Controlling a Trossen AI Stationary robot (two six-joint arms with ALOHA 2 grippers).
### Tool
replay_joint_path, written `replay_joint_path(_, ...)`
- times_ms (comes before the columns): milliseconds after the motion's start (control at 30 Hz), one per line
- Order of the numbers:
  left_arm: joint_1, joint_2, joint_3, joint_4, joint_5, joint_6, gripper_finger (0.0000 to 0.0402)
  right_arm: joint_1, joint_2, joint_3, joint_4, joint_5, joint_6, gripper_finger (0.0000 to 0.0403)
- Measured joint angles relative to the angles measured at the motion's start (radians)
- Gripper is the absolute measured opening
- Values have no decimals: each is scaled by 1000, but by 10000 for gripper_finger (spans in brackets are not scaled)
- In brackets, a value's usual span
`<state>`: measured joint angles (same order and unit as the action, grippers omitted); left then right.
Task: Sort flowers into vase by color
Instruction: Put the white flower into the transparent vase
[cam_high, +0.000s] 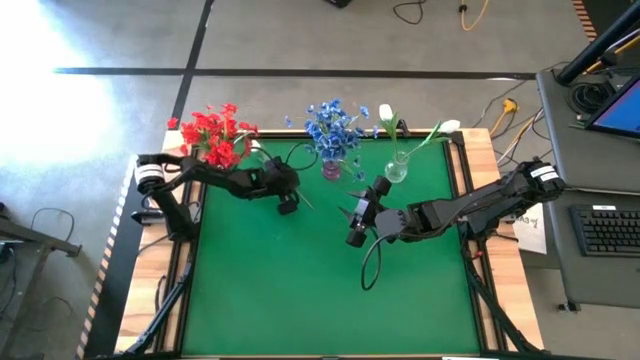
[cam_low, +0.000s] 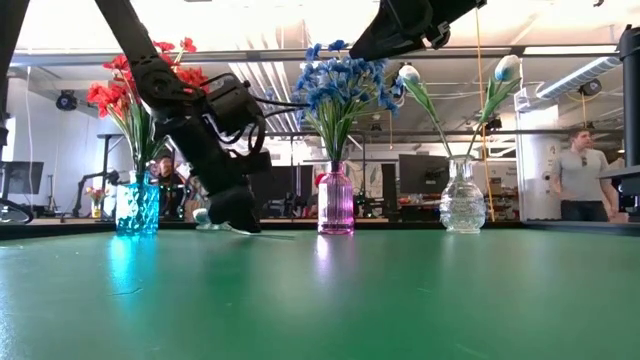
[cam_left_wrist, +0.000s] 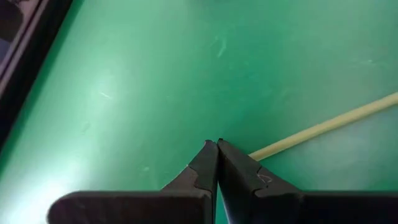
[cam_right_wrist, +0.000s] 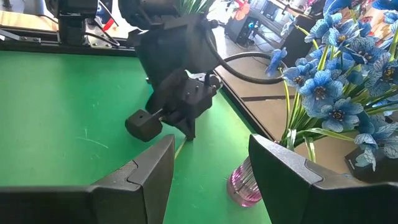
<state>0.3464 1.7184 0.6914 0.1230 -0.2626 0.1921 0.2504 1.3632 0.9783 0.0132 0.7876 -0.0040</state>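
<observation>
Three vases stand in a row along the far edge of the green counter (cam_high: 300, 290). The blue vase (cam_low: 137, 208) holds the red flowers (cam_high: 215, 135); the pink vase (cam_low: 335, 204) holds the blue flowers (cam_high: 335, 127); the clear vase (cam_low: 462, 200) holds two white flowers (cam_low: 408, 74) on long green stems.

The left gripper (cam_high: 288, 205) is lowered to the counter surface just in front of the gap between the blue and pink vases. In the left wrist view its fingers (cam_left_wrist: 205, 168) are pressed together, tips touching the green mat. A pale thin stem (cam_left_wrist: 323, 127) lies flat on the counter just beside those tips; whether the tips pinch its end cannot be told. In the low view the same stem (cam_low: 262, 233) shows as a light line at the base of the gripper.

The right gripper (cam_high: 357, 215) is raised above the counter, near the pink and clear vases and pointed toward the left arm. Its fingers (cam_right_wrist: 149, 171) are partly open with nothing between them; the pink vase and the blue blooms lie just beyond one finger in the right wrist view.

A person (cam_low: 580, 180) stands in the room behind the counter.
</observation>
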Motion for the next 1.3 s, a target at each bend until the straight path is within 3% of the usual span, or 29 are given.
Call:
replay_joint_path(367,-85,-41,-2,-48,28,-135,0,0,0,0,0,0,-4,199)
replay_joint_path(667,-160,-176,-3,-116,19,-187,0,0,0,0,-1,-14,43,199)
replay_joint_path(967,-253,-307,-1,-230,14,-186,0,0,2,0,-1,-108,103,199)
replay_joint_path(1300,-426,-463,0,-324,14,-174,0,-18,126,-1,128,-114,82,199)
